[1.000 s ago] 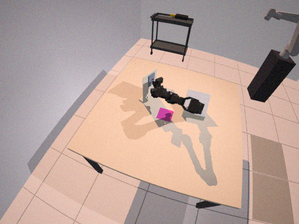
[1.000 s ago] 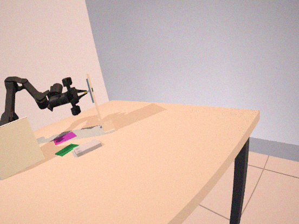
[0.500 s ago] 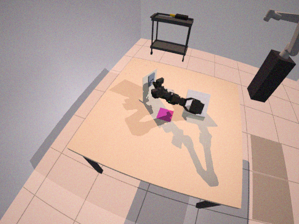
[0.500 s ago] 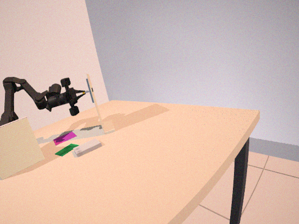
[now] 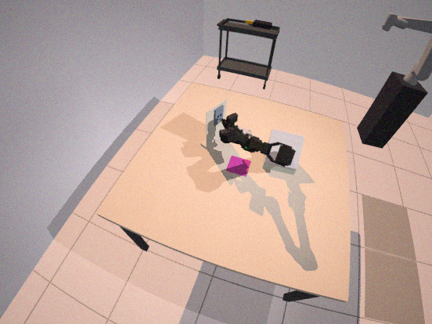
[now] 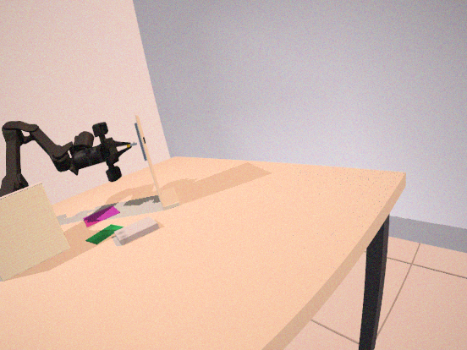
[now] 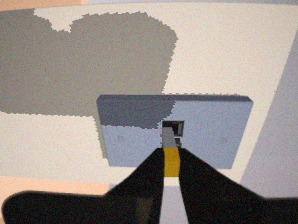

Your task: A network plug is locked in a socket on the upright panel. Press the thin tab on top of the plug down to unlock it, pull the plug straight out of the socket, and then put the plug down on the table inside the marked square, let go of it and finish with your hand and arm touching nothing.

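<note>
My gripper (image 5: 223, 122) (image 6: 128, 145) (image 7: 170, 154) is shut on the plug, whose body is yellow and grey between the fingertips. The plug's grey front (image 6: 134, 144) (image 7: 168, 136) points at the blue socket plate (image 5: 216, 117) (image 7: 210, 130) on the upright panel (image 6: 151, 171) (image 7: 225, 45). A small gap shows between plug and plate in the exterior view. In the wrist view the dark socket opening (image 7: 179, 128) shows past the plug. The thin tab cannot be made out. A magenta patch (image 5: 236, 162) (image 6: 111, 212) and a green patch (image 6: 103, 234) lie on the table; which is the marked square is unclear.
A pale block (image 6: 139, 231) lies beside the green patch. A pale upright board (image 5: 298, 142) (image 6: 30, 228) stands near the arm's base. A trolley (image 5: 244, 68) and a black pedestal (image 5: 385, 113) with another arm stand beyond the table.
</note>
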`<state>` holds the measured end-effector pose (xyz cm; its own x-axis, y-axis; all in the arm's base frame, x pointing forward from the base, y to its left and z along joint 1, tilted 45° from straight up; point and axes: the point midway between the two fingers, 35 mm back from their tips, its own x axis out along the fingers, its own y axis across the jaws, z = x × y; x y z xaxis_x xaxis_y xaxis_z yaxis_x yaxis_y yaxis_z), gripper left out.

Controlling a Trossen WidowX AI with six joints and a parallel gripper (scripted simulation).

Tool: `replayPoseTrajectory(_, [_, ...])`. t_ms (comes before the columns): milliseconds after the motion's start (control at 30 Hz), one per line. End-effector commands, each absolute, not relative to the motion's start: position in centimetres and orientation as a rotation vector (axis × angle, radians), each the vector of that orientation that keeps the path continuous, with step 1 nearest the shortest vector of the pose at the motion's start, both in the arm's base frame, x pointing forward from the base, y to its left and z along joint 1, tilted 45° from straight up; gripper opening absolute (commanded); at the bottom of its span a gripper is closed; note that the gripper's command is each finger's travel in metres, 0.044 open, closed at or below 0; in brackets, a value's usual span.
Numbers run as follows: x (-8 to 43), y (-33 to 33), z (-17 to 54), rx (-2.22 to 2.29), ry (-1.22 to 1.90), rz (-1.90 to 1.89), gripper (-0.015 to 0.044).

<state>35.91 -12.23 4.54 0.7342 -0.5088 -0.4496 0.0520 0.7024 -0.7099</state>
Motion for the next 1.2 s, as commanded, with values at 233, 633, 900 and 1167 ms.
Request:
replayPoseTrajectory(233, [35.3,-12.0,4.7,-0.73,0.687,-0.344,0.0])
replayPoseTrajectory(633, [34.8,-11.7,5.0,-0.73,0.688,-0.344,0.0])
replayPoseTrajectory(900, [34.5,-11.5,5.1,-0.73,0.688,-0.344,0.0])
replayPoseTrajectory(1167, [34.2,-11.3,5.3,-0.73,0.688,-0.344,0.0])
